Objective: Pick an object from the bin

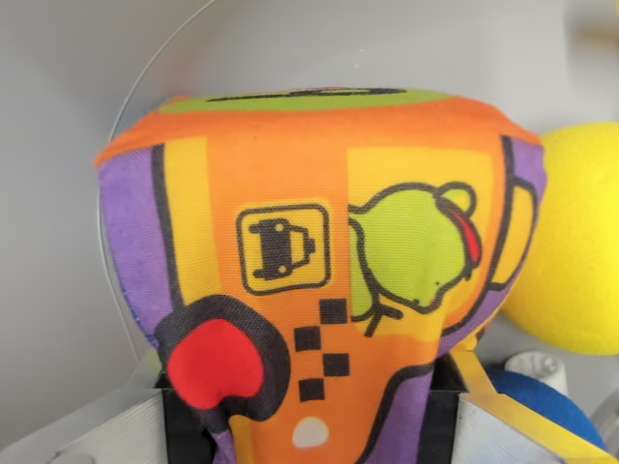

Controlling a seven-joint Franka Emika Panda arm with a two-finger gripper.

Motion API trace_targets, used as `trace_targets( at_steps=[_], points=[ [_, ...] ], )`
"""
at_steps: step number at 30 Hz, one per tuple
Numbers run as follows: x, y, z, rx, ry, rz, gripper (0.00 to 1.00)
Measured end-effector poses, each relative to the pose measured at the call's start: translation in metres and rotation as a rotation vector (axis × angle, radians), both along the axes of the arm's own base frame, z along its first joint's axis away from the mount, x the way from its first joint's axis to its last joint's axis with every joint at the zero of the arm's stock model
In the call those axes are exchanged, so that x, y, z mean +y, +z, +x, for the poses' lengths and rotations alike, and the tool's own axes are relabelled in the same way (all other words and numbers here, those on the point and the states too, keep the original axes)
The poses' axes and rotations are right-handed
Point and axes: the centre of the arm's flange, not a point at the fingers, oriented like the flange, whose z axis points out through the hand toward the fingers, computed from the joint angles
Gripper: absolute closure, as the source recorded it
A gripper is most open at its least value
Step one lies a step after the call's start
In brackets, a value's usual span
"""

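Backdrop is a plain pale grey surface filling the wrist view's left side and the top. No seams, no texture, no markings visible on it.

A thin, light curved line arcs from the upper middle down toward the wrist view's left; whether it is an edge, a wire or a scratch cannot be told.

Light is soft and even. Grey darkens slightly toward the lower left and lightens toward the top centre. No hard shadows.

Upper right corner is blurred, with a faint yellowish smear of unclear nature.

No windows or furniture can be made out.
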Motion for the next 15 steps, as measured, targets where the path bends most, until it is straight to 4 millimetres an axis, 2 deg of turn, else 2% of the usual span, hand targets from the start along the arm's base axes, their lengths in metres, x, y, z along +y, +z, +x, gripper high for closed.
trace_targets(
  at_steps=[15],
  points=[
    [0.000, 0.031, 0.000, -0.001, -0.003, 0.000, 1.00]
  ],
)
